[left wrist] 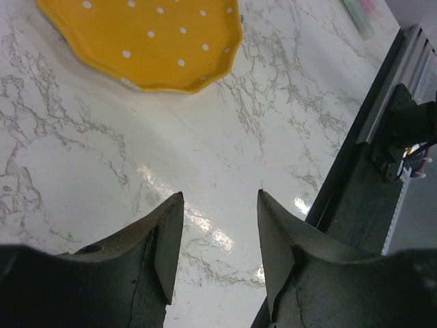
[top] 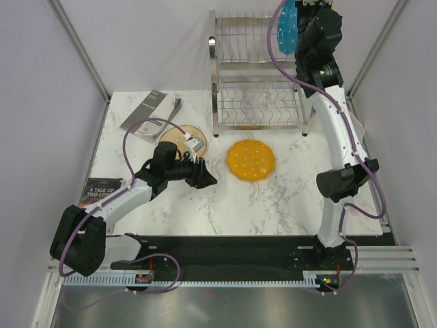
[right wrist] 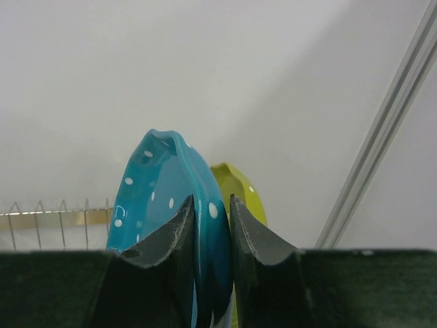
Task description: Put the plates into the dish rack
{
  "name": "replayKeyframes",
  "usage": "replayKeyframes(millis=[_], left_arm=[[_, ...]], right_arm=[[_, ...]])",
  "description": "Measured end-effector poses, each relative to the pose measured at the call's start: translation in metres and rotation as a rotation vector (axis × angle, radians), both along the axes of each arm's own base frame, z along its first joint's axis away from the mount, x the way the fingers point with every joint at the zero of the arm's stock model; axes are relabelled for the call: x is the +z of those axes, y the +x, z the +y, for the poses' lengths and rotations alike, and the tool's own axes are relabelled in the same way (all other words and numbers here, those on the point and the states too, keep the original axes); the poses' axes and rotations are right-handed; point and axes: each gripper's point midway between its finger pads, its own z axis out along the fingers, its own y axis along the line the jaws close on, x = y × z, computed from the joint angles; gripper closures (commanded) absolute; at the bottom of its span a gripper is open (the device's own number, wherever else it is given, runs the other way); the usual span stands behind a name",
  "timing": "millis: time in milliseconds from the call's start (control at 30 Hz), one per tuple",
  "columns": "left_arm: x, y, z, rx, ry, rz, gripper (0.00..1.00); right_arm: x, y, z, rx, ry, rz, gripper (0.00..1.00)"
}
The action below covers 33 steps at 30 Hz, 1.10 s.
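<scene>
White marble-pattern table (top: pixel 205 205) fills the middle of the top view. The tall two-tier steel-wire dish rack (top: pixel 259 102) stands at its far edge, upper centre of frame. The right arm reaches up the right side to the rack's top right corner. There the right gripper (right wrist: pixel 213 201) is clamped on the rim of a teal blue round plate with scalloped rim and white dots (top: pixel 287 27), one finger on each face. The teal plate (right wrist: pixel 157 178) stands on edge over the upper tier; can't tell if it's seated in a slot. In the right wrist view a lime green scalloped plate (right wrist: pixel 239 184) stands upright just behind it; the lime green plate is mostly hidden, and touching or not is unclear. An orange round plate with scalloped rim and white dots (top: pixel 250 159) lies flat on the table in front of the rack, centre of frame; the orange plate (left wrist: pixel 143 41) also shows top left of the left wrist view. The left gripper (top: pixel 205 179) sits low just left of it, not touching; its jaws are moderately apart over bare marble with nothing between them (left wrist: pixel 220 198). A tan round plate with floral print (top: pixel 179 133) lies flat left of the rack; the tan plate is partly covered by the left wrist. Grey booklet (top: pixel 150 113) upper left, dark paperback (top: pixel 102 190) at left edge.
</scene>
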Motion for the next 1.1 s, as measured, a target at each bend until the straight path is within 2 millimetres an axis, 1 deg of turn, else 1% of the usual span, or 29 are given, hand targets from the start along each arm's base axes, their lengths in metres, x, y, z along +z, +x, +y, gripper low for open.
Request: replayKeyframes(millis=[133, 333, 467, 567, 767, 900, 1100], left_arm=[[-0.002, -0.001, 0.0, 0.0, -0.004, 0.001, 0.46], [-0.015, -0.008, 0.003, 0.003, 0.006, 0.03, 0.46], [-0.021, -0.011, 0.005, 0.005, 0.01, 0.044, 0.46], [-0.021, -0.011, 0.004, 0.007, 0.002, 0.037, 0.46], [-0.021, -0.01, 0.004, 0.01, -0.01, 0.022, 0.45], [-0.023, -0.012, 0.005, 0.012, -0.013, 0.025, 0.45], [-0.024, -0.014, 0.005, 0.013, -0.017, 0.02, 0.45]], right_arm=[[0.004, 0.011, 0.0, -0.034, -0.04, -0.045, 1.0], [0.004, 0.021, -0.006, -0.074, -0.083, -0.073, 1.0], [0.007, 0.021, -0.019, -0.103, -0.098, -0.084, 1.0], [0.011, 0.021, -0.031, -0.126, -0.106, -0.095, 1.0], [0.012, 0.023, -0.047, -0.15, -0.151, -0.086, 1.0], [0.014, 0.023, -0.044, -0.142, -0.189, -0.084, 1.0], [0.014, 0.026, -0.033, -0.115, -0.259, -0.075, 1.0]])
